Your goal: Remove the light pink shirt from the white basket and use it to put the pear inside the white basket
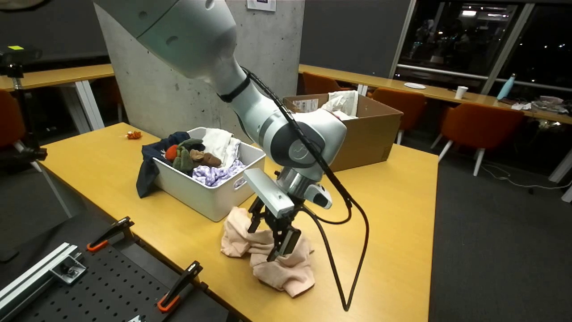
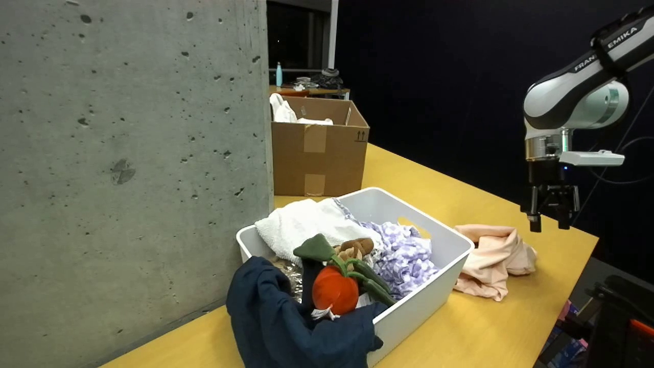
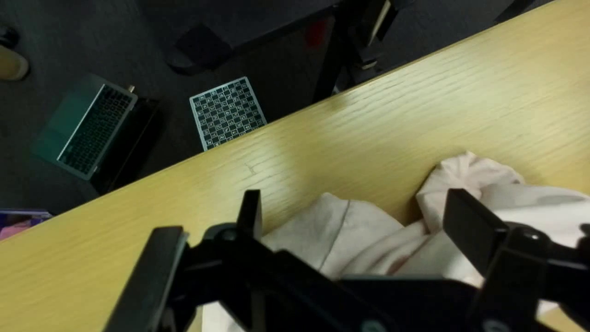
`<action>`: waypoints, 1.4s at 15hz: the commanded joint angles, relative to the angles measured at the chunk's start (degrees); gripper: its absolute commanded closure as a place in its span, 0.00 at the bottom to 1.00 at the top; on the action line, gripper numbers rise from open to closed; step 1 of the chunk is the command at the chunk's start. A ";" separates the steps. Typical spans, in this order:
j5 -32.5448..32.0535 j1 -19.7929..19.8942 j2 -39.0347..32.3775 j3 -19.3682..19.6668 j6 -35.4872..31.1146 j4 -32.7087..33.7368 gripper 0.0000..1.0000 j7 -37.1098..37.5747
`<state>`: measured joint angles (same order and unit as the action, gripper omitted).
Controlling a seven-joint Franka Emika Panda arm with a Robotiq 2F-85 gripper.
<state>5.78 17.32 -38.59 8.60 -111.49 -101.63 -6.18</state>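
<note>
See the light pink shirt (image 1: 286, 270) crumpled on the wooden table (image 1: 393, 255) just beside the white basket (image 1: 192, 192), stretched lengthwise away from it, beneath the spread fingers (image 1: 287, 243) of the Robotiq gripper (image 2: 550, 224).

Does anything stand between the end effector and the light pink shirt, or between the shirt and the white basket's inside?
Nothing visible stands between the end effector and the light pink shirt. On the way into the white basket, only its shirt-side wall stands between.
</note>
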 commanded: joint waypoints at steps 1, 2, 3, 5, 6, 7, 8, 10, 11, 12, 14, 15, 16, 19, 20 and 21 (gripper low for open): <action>-0.85 -0.31 -1.48 0.98 0.34 0.30 0.00 2.08; -0.85 -0.33 -2.05 1.16 -0.18 0.78 0.00 2.65; -0.93 -0.60 -2.65 1.33 -0.21 1.22 0.00 3.67; -1.09 -1.48 -3.77 1.42 -0.81 2.07 0.00 6.25; -1.11 -1.76 -4.31 1.41 -1.28 2.53 0.00 7.35; -1.09 -2.03 -4.66 1.35 -1.71 2.89 0.00 8.19; -1.18 -2.48 -4.82 1.45 -2.53 3.06 0.00 9.31; -1.30 -3.13 -5.15 1.55 -3.67 3.31 0.00 10.91; -1.44 -3.37 -5.50 1.56 -4.20 3.60 0.00 11.47; -1.56 -3.56 -5.88 1.51 -4.90 3.86 0.00 11.91; -1.82 -3.81 -6.79 1.48 -5.85 4.56 0.00 12.59; -1.95 -3.93 -7.25 1.47 -6.31 4.83 0.00 12.83; -1.97 -4.05 -7.89 1.32 -7.11 5.22 0.00 12.91; -1.97 -4.74 -9.21 0.66 -11.07 5.74 0.00 12.43; -2.18 -5.11 -9.67 0.54 -12.64 5.93 0.00 12.13; -2.50 -5.60 -10.45 0.52 -13.87 6.36 0.00 12.06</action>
<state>4.44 12.96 -47.01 9.22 -122.25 -97.12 5.81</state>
